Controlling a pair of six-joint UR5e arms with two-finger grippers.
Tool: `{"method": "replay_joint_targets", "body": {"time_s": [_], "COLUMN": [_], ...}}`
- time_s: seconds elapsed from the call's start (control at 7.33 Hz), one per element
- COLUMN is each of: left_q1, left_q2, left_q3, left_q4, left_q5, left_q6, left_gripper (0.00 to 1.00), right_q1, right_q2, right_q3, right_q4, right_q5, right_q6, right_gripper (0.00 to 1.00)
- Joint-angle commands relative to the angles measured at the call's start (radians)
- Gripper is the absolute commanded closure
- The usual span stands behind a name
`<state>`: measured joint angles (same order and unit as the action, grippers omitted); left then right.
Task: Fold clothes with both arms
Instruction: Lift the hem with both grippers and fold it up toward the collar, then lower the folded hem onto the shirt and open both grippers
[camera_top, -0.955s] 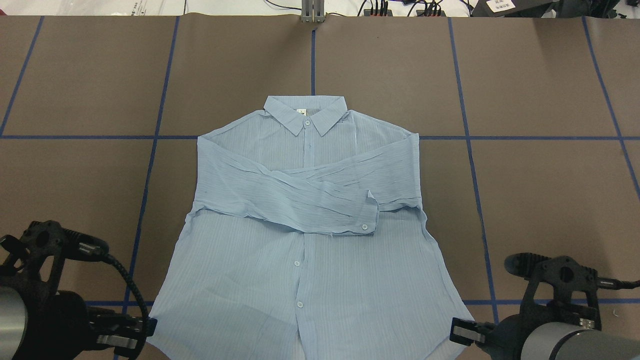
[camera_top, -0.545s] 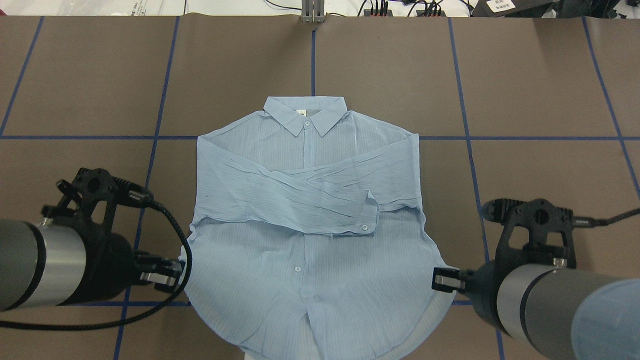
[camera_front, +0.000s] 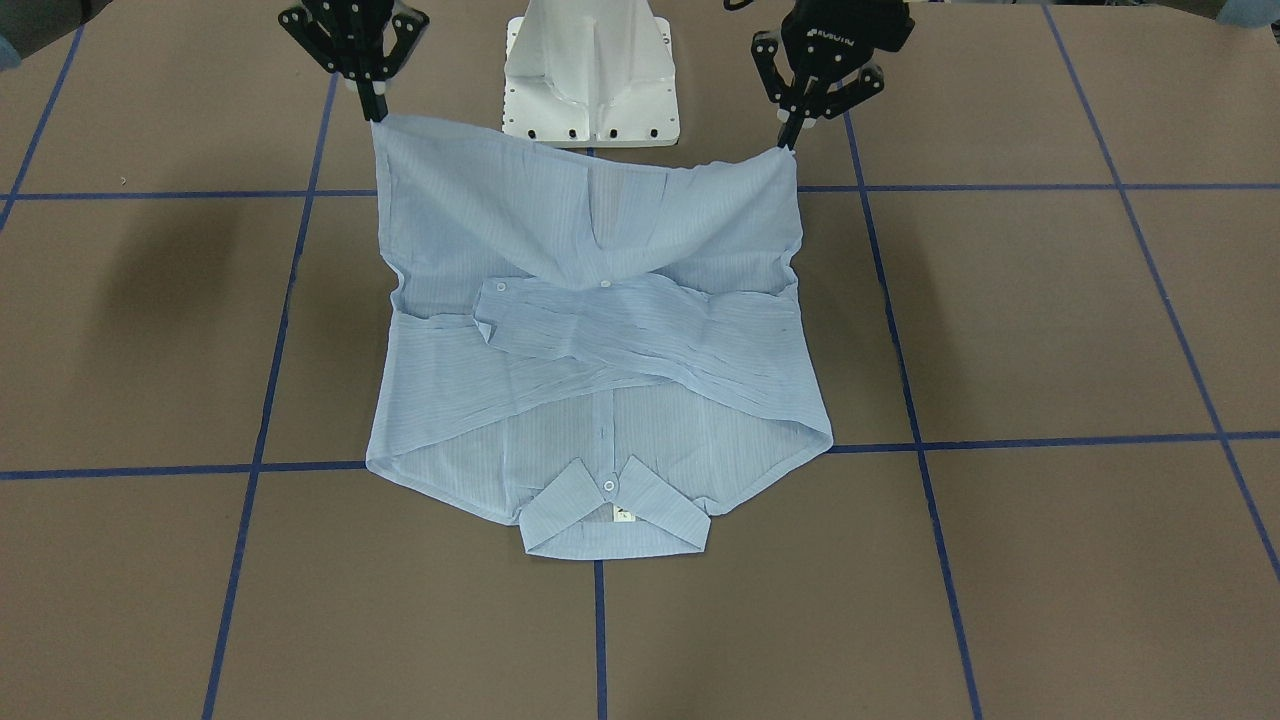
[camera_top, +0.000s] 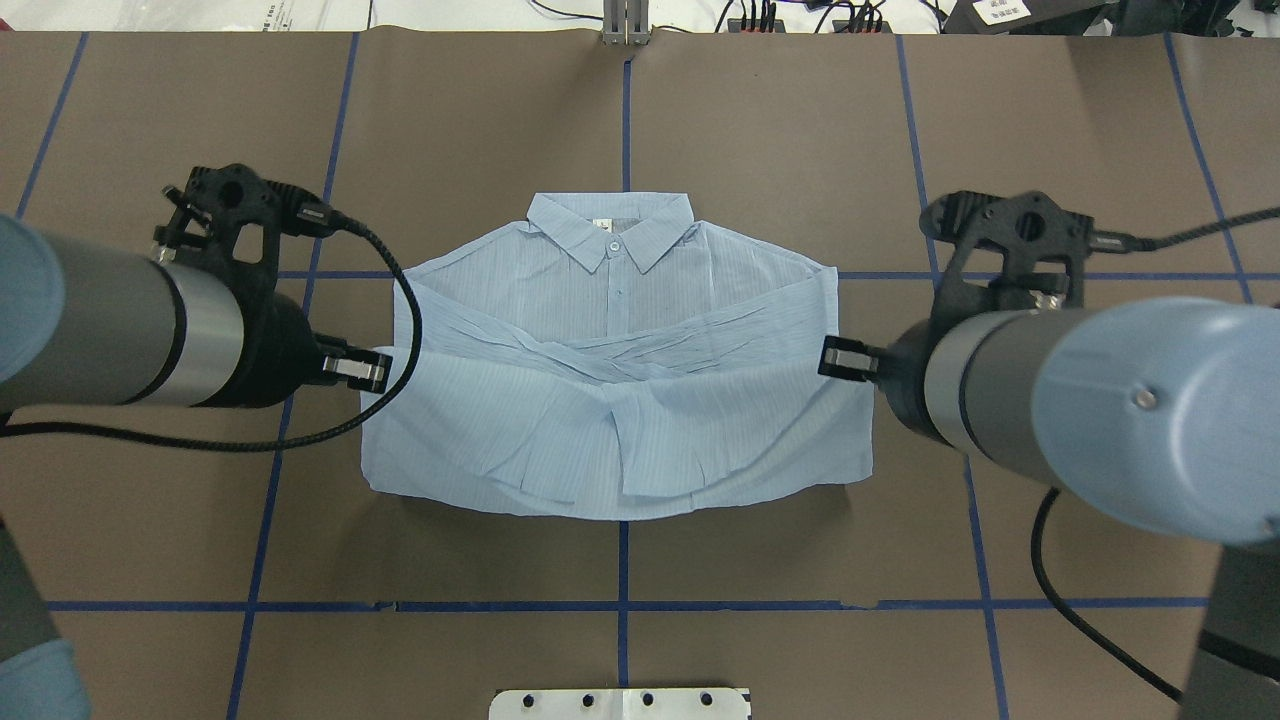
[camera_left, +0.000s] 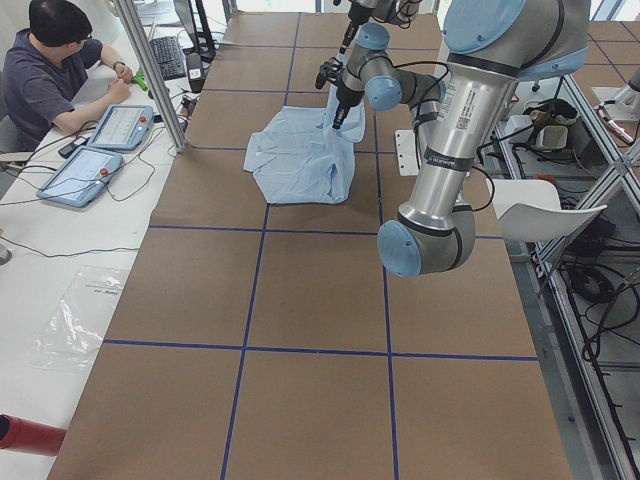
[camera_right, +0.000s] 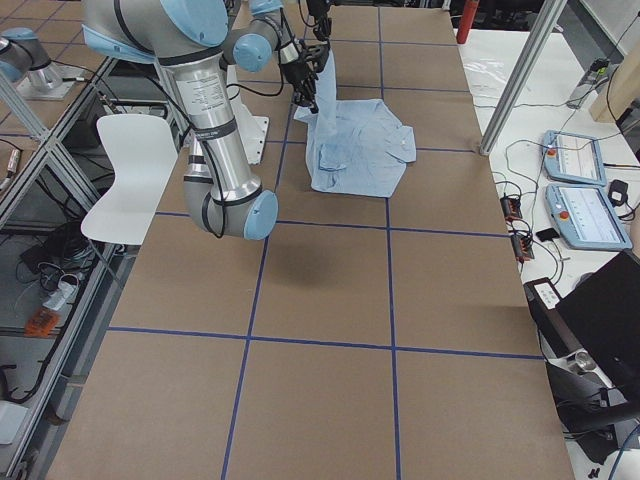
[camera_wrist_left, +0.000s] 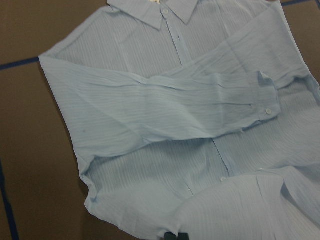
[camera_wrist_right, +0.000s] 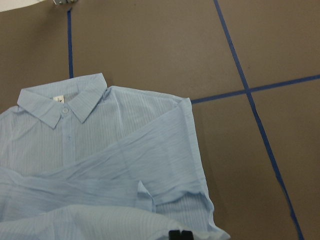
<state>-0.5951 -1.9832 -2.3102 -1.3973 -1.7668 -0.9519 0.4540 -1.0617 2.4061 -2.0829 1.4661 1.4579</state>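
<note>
The brown, matte worktop (camera_top: 800, 140), gridded with blue tape (camera_top: 625, 120), carries my thin, light-blue, finely striped shirt (camera_top: 620, 300) at its middle. The collar (camera_top: 640, 225) lies flat toward the far edge, and the creased sleeves (camera_front: 640, 330) cross over the chest. My left pincer (camera_front: 784, 143) and right pincer (camera_front: 377, 112) each clamp a corner of the hem (camera_front: 480, 150), holding it raised and sagging between them. Small white buttons (camera_front: 609, 485) dot the front.

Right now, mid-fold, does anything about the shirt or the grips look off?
Nothing serious. The left gripper and right gripper each pinch a hem corner of the shirt, roughly level with each other. The lifted hem sags and puckers in the middle, and the crossed sleeves are wrinkled. The collar lies flat.
</note>
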Motion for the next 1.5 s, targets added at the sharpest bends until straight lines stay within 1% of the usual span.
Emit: {"method": "replay_joint_targets", "body": {"time_s": [0.0, 0.14, 0.27, 0.41, 0.55, 0.68, 0.82, 0.95, 1.23, 1.36], "left_q1": [-0.072, -0.078, -0.084, -0.087, -0.089, -0.089, -0.091, -0.091, -0.098, -0.107], "left_q2": [-0.049, -0.052, -0.065, -0.066, -0.081, -0.103, -0.103, -0.103, -0.100, -0.100], "left_q3": [0.195, 0.297, 0.413, 0.524, 0.634, 0.734, 0.788, 0.828, 0.836, 0.831], "left_q4": [-0.101, -0.200, -0.315, -0.421, -0.510, -0.584, -0.639, -0.655, -0.654, -0.657], "left_q5": [0.006, 0.042, 0.053, 0.072, 0.126, 0.135, 0.160, 0.184, 0.184, 0.184], "left_q6": [0.042, 0.044, 0.042, 0.041, 0.042, 0.041, 0.042, 0.042, 0.050, 0.100], "left_gripper": [1.00, 1.00, 1.00, 1.00, 1.00, 1.00, 1.00, 1.00, 1.00, 1.00], "right_q1": [0.130, 0.152, 0.172, 0.172, 0.176, 0.176, 0.176, 0.173, 0.176, 0.183], "right_q2": [0.003, 0.003, 0.002, 0.002, 0.000, 0.000, -0.001, -0.009, -0.017, -0.017], "right_q3": [-0.225, -0.348, -0.480, -0.611, -0.692, -0.740, -0.754, -0.760, -0.745, -0.731], "right_q4": [0.206, 0.324, 0.453, 0.553, 0.632, 0.655, 0.656, 0.656, 0.656, 0.655], "right_q5": [0.008, 0.008, 0.007, 0.005, 0.003, 0.003, 0.003, 0.003, 0.005, 0.005], "right_q6": [-0.079, -0.085, -0.091, -0.112, -0.117, -0.117, -0.116, -0.116, -0.114, -0.116], "right_gripper": [1.00, 1.00, 1.00, 1.00, 1.00, 1.00, 1.00, 1.00, 1.00, 1.00]}}
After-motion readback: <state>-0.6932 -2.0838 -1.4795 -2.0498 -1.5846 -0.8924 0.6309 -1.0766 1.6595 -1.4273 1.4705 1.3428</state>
